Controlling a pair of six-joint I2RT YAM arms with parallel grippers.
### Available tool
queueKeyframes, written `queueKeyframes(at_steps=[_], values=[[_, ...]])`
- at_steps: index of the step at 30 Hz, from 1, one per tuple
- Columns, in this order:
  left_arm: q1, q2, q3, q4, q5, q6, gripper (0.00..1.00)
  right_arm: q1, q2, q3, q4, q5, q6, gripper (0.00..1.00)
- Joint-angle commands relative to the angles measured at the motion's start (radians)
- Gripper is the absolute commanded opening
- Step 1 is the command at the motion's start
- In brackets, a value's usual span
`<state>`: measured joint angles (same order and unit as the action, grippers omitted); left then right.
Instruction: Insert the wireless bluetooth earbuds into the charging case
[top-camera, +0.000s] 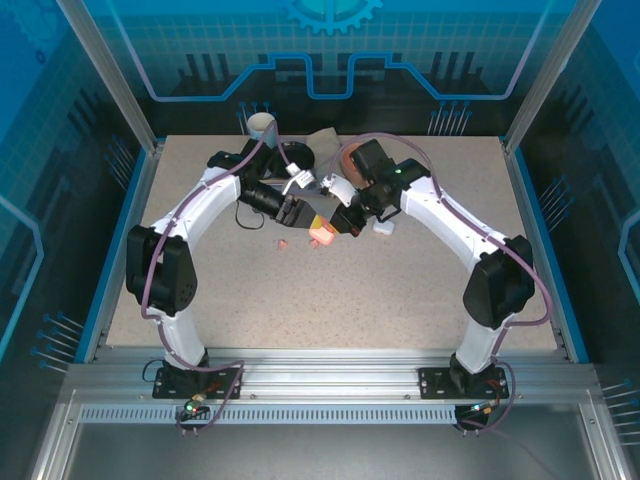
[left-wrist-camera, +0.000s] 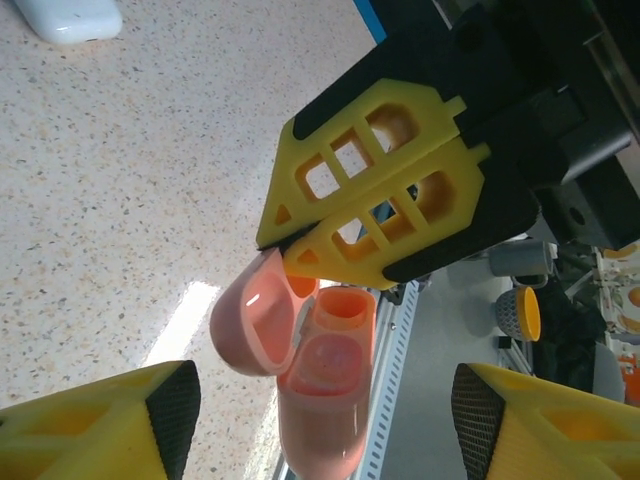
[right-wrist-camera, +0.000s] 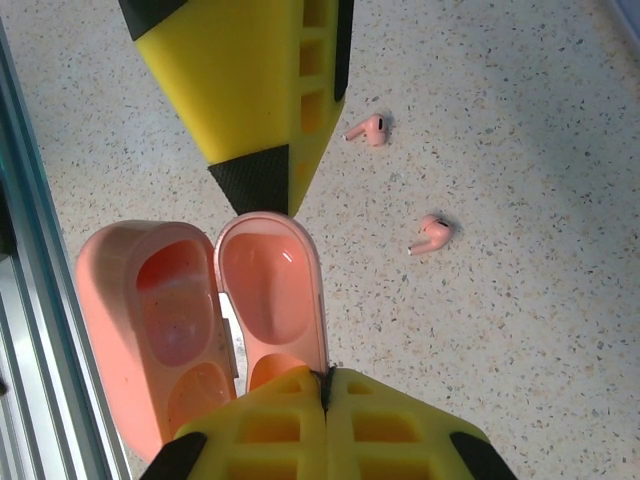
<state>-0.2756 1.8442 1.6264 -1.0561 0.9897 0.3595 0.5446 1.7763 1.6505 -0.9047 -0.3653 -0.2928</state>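
Observation:
The salmon-pink charging case (top-camera: 322, 237) is held open above the table, body (right-wrist-camera: 150, 320) and hinged lid (right-wrist-camera: 270, 290) side by side, both wells holding nothing. My right gripper (right-wrist-camera: 325, 378) is shut, pinching the lid's rim; its yellow fingers (left-wrist-camera: 370, 200) come down onto the lid from above. My left gripper (left-wrist-camera: 325, 405) is open, one pad on each side of the case (left-wrist-camera: 320, 390) without touching it. Two pink earbuds (right-wrist-camera: 368, 130) (right-wrist-camera: 432, 233) lie loose on the table to the left of the case and slightly in front of it. One pink earbud (top-camera: 283, 243) sits just left of the case.
A white case (top-camera: 385, 229) lies shut to the right of the pink one, near the middle of the table. A white cup (top-camera: 265, 126) and a black round object (top-camera: 297, 155) stand at the back. The metal rail (right-wrist-camera: 40, 300) runs along the table's front edge.

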Motion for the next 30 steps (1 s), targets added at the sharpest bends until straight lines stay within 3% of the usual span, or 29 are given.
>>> queueKeyframes(at_steps=[1, 30], values=[[0.004, 0.003, -0.016, -0.039, 0.069, 0.042, 0.68, 0.008, -0.034, 0.010, 0.000, 0.003, 0.001, 0.00], [-0.014, 0.040, -0.059, -0.030, 0.115, 0.050, 0.46, 0.037, -0.008, 0.067, 0.001, 0.007, 0.013, 0.00]])
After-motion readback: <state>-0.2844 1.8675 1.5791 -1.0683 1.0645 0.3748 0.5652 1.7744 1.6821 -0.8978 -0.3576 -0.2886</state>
